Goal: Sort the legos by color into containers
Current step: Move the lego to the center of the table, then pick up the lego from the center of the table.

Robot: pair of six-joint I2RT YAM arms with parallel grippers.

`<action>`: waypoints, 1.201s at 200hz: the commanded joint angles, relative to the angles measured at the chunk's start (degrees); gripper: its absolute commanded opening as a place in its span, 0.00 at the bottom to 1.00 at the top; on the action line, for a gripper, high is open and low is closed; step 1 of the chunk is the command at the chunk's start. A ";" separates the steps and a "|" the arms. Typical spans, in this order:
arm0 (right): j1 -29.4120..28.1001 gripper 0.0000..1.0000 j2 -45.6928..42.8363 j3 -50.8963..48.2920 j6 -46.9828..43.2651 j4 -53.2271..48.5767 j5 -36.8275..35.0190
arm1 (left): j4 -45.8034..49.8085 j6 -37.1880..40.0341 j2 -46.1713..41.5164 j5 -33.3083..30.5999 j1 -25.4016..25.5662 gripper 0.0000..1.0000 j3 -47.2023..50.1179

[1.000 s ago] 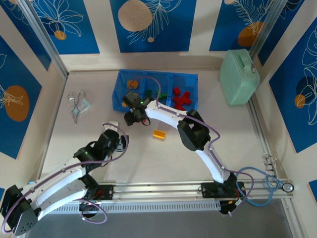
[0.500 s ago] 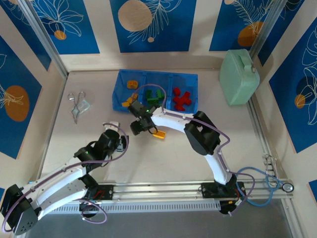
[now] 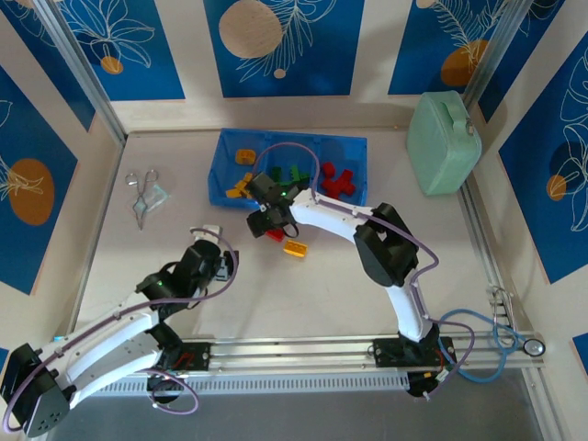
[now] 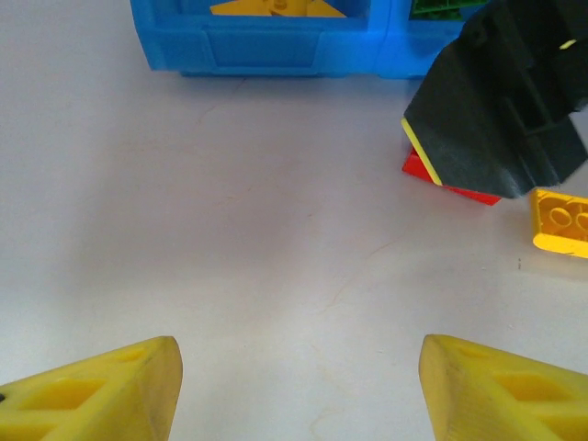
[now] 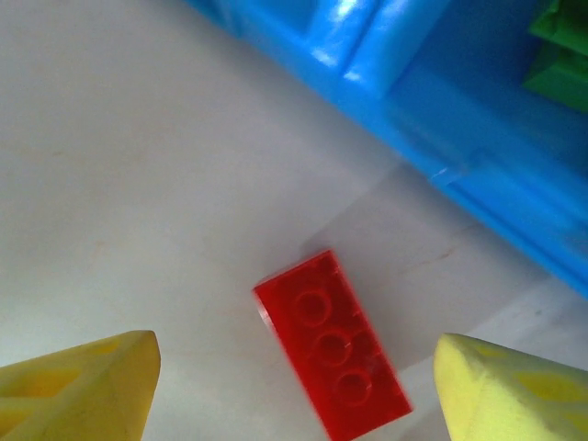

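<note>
Hovers with the right tool (image 5: pixel 294 367) open wide and empty, yellow fingertips (image 5: pixel 83 381) at the lower corners of the wrist view. Frames between them a red brick (image 5: pixel 333 344), studs down, flat on the table (image 5: pixel 119 165), slanting from centre toward lower right and touched by neither finger. Shows just beyond it, across the upper right, the near wall of the blue tray (image 5: pixel 478 156), with green legos (image 5: pixel 560 55) inside. Places that brick, seen from above, just below the tray's front edge near mid-frame, with a yellow brick (image 3: pixel 295 248) a little lower right of it, close but apart. Holds the left tool (image 4: pixel 299 367) open too, nothing between its fingers, well above bare table at lower left of the top view, apart from both bricks. Finds yellow-orange legos (image 3: pixel 244 156) in the tray's left compartment, green in the middle, red legos (image 3: pixel 335 181) in the right. Leaves a mint green case (image 3: pixel 444 142) at upper right and scissors (image 3: pixel 140 193) at the left edge.
</note>
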State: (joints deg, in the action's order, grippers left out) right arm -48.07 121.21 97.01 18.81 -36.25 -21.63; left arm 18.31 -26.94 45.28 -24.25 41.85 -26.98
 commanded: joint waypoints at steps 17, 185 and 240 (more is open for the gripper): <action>0.99 0.72 3.85 1.57 -2.18 -3.79 2.11 | -0.10 0.13 -0.73 0.17 -0.61 0.69 0.00; 0.05 0.39 -1.94 -4.60 -0.12 -2.88 1.29 | -2.85 1.18 2.95 1.37 -0.59 0.68 -1.80; 7.56 0.38 -11.06 -3.23 -1.26 -5.12 -3.53 | -4.16 1.83 3.41 4.24 -0.49 0.68 -1.68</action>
State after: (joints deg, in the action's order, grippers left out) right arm -45.54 116.03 92.51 17.96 -39.57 -21.69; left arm 15.53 -26.44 48.25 -22.31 41.85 -27.07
